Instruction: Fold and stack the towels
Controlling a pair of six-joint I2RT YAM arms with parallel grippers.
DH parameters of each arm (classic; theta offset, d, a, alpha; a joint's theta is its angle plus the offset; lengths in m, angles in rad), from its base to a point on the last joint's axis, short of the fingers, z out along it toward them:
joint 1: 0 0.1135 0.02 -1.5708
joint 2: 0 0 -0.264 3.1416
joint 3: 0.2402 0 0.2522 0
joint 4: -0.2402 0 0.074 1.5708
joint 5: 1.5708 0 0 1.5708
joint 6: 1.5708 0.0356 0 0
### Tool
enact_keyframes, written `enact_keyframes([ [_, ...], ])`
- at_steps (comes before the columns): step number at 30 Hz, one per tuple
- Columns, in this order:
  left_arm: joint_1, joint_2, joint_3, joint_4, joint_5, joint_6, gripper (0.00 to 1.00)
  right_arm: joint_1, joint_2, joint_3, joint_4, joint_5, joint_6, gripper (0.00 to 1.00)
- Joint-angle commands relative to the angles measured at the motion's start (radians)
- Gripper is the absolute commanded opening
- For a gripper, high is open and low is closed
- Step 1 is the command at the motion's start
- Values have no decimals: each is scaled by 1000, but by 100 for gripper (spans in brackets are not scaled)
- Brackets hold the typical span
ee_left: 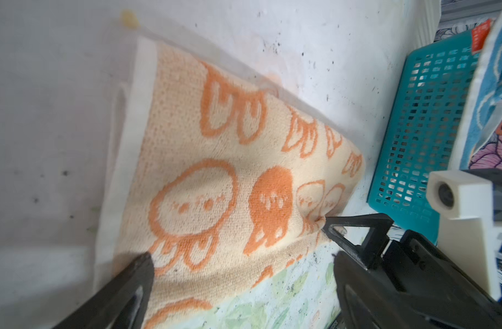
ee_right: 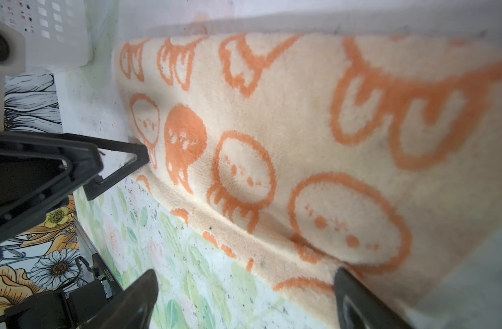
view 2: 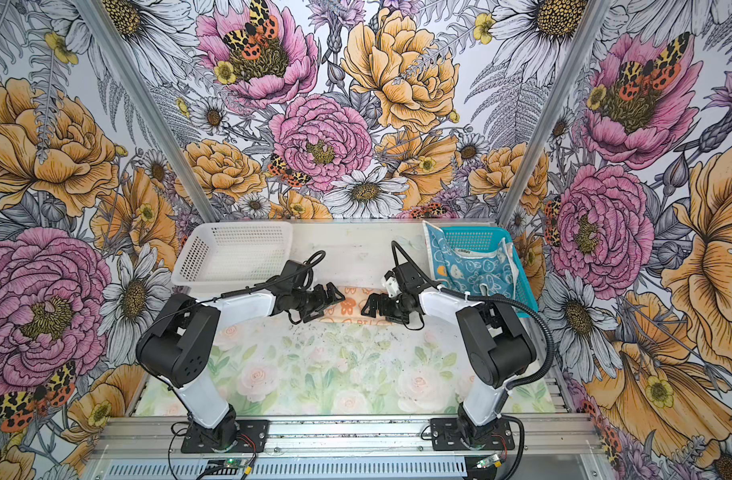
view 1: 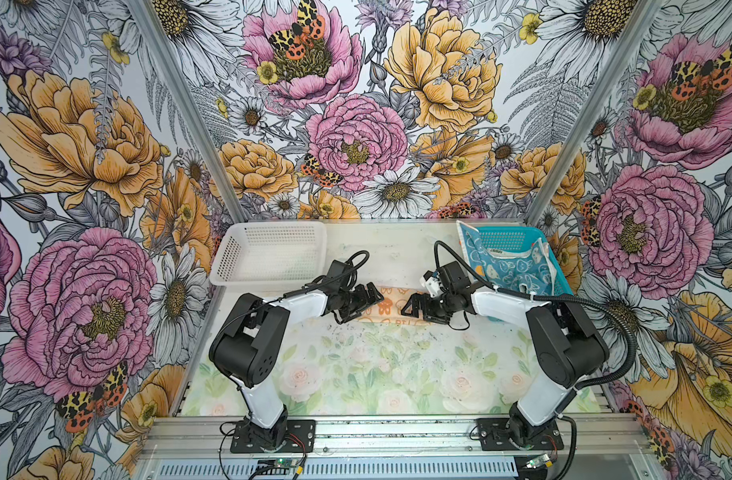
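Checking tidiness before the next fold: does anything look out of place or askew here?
The blue towel drapes crumpled over the teal basket. The orange towel is folded unevenly: its lower layer sticks out beyond the upper one.

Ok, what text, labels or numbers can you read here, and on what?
Nothing reads cleanly.
On the orange towel: woven letters on its lower layer, mostly hidden under the fold.
On the blue towel: dark printed strip, too small.
On the red tag beside it: white marks, blurred.
On a black arm part: white lettering, too small.
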Motion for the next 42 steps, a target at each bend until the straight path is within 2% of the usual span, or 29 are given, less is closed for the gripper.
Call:
enact_keyframes([
  [1, 26, 4, -27, -15, -27, 33, 99, -31, 16, -24, 3, 48, -32, 98],
  [9, 23, -12, 71, -84, -20, 68, 99, -57, -75, 73, -64, 41, -36, 99],
  [17, 4, -43, 179, -98, -17, -13, 99, -50, 68, 252, -47, 17, 29, 99],
  [25, -19, 13, 100, 22, -10, -91, 99, -67, 196, 288, 5, -23, 61, 99],
  [35, -18, 106, 40, 58, -14, -78, 99, -150, 304, 366, 1, -1, 10, 99],
  [39, -8, 118, 21, 60, -12, -68, 99, -175, 298, 416, -30, -15, -5, 99],
  [42, -10, 113, 28, 61, -8, -61, 99, -168, 226, 411, -52, -35, -10, 99],
])
